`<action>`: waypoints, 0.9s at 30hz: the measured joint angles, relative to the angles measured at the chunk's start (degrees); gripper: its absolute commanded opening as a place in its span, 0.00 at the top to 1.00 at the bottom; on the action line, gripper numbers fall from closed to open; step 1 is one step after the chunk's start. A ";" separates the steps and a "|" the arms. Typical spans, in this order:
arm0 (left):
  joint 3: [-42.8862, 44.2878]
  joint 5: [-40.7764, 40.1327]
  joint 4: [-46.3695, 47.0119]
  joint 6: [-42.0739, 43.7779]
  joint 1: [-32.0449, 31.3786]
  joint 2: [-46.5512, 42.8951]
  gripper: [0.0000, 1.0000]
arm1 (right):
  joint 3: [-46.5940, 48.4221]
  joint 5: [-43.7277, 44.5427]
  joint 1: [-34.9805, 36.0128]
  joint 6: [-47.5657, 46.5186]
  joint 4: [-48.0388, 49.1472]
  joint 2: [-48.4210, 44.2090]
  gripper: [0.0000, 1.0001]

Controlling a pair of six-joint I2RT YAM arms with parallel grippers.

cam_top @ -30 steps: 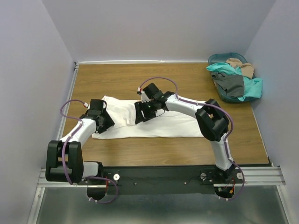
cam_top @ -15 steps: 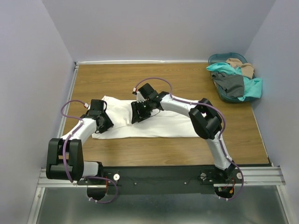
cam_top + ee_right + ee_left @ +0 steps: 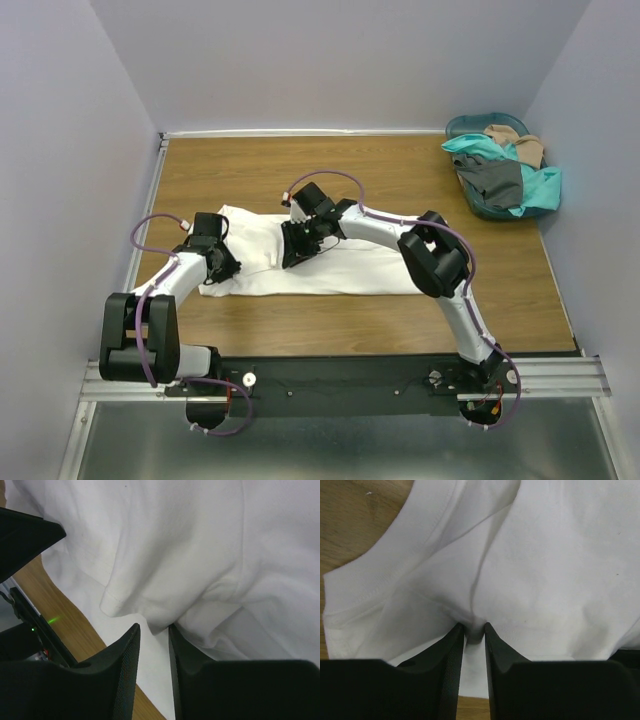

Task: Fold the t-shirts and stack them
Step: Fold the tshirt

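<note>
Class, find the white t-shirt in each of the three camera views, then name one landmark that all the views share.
Top external: the white t-shirt lies spread out mid-picture.
Left wrist: it fills most of the frame.
Right wrist: it fills the top and right.
Shared landmark: the wooden table, bare at top left in the left wrist view and at lower left in the right wrist view.

Even, bright overhead light; wrist views soft (near foreground blurred).

The right tool (image 3: 153, 629) is closing on a bunched fold of the white t-shirt (image 3: 200, 540) between its two black fingers, which stand nearly together. The shirt's hemmed sleeve edge (image 3: 107, 605) lies just left of the fingertips. Bare wooden counter (image 3: 50, 595) shows past the cloth at lower left.
</note>
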 measured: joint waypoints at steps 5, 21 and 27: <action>0.00 0.09 0.72 0.00 0.00 0.33 0.82 | 0.28 -0.02 0.00 0.35 0.00 0.72 0.86; 0.85 -0.07 -4.02 -0.11 0.00 -2.38 0.73 | 1.09 0.02 0.00 0.46 -0.02 1.03 1.00; 1.09 -0.07 -4.85 -0.44 0.00 -2.49 0.77 | 1.03 0.15 0.00 0.04 -0.04 -0.22 0.99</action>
